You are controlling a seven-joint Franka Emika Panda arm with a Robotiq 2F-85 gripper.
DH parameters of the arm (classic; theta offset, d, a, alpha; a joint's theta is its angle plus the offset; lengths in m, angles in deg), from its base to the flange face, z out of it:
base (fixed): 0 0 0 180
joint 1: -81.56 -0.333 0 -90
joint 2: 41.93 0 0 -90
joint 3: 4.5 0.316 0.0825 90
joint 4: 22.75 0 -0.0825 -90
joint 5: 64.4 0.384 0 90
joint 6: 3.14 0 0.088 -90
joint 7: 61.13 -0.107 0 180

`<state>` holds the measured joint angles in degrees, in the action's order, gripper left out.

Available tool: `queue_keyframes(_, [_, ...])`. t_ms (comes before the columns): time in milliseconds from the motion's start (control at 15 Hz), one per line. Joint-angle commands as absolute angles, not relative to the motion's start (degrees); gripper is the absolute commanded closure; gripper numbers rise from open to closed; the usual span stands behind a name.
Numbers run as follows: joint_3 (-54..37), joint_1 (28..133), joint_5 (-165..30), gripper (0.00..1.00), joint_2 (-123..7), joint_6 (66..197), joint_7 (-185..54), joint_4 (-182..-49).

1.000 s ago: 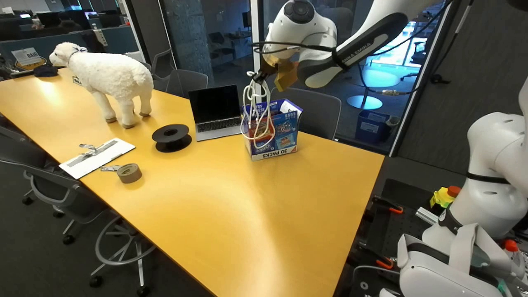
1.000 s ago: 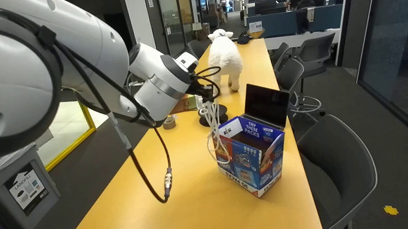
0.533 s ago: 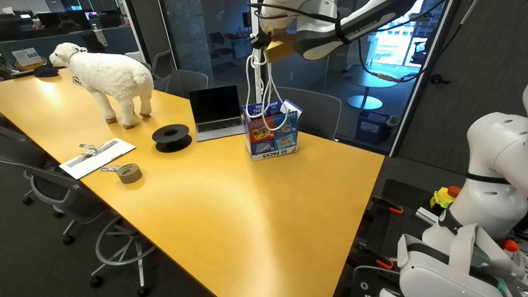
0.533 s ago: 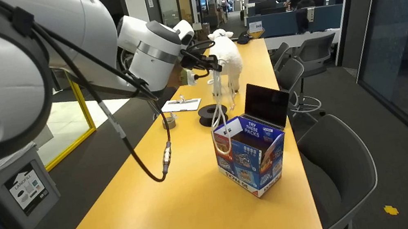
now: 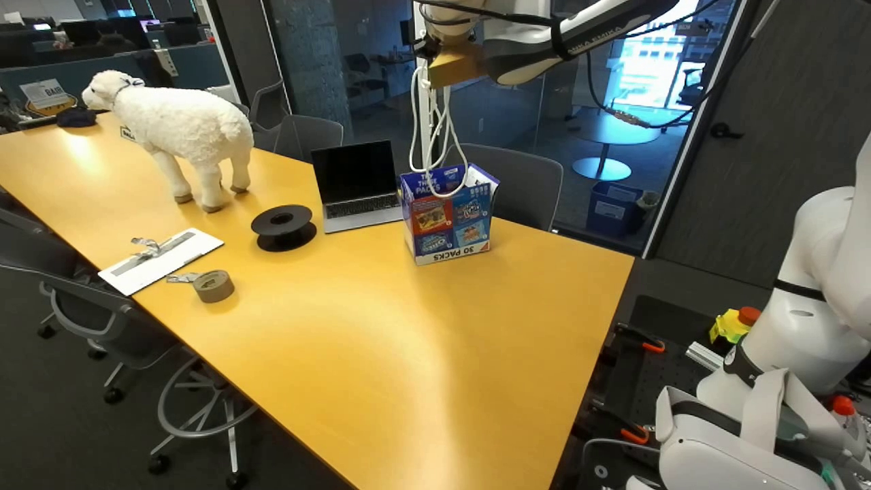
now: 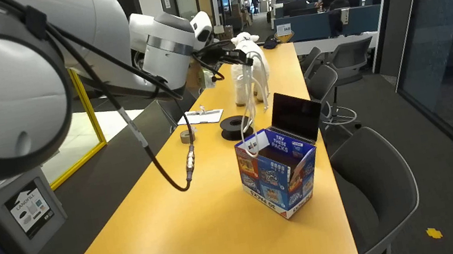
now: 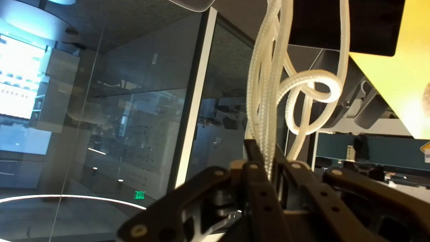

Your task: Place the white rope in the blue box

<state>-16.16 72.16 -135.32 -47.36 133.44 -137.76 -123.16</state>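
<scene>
Hanging in loose loops: braided white rope (image 7: 276, 70).

the box (image 6: 279, 175) reads "try these packs" and "30 packs", bin (image 6: 22, 211) "landfill", arm (image 5: 599, 37) "emika", sign (image 7: 139, 195) "exit".

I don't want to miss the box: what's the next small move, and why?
I'd probably shift the gripper sideways toward the middle of the blue box before lowering: in an exterior view the white rope hangs gripped, its lowest loop overlapping the rim near a corner, not the opening's middle.
</scene>
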Motion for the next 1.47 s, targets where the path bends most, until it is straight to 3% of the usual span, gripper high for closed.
queue_keyframes(0, [-12.21, 75.99, -143.00, 0.94, -48.91, 131.17, -146.08, -121.43])
queue_keyframes(1400, [-7.81, 79.56, -149.88, 0.94, -54.20, 127.16, -156.75, -119.89])
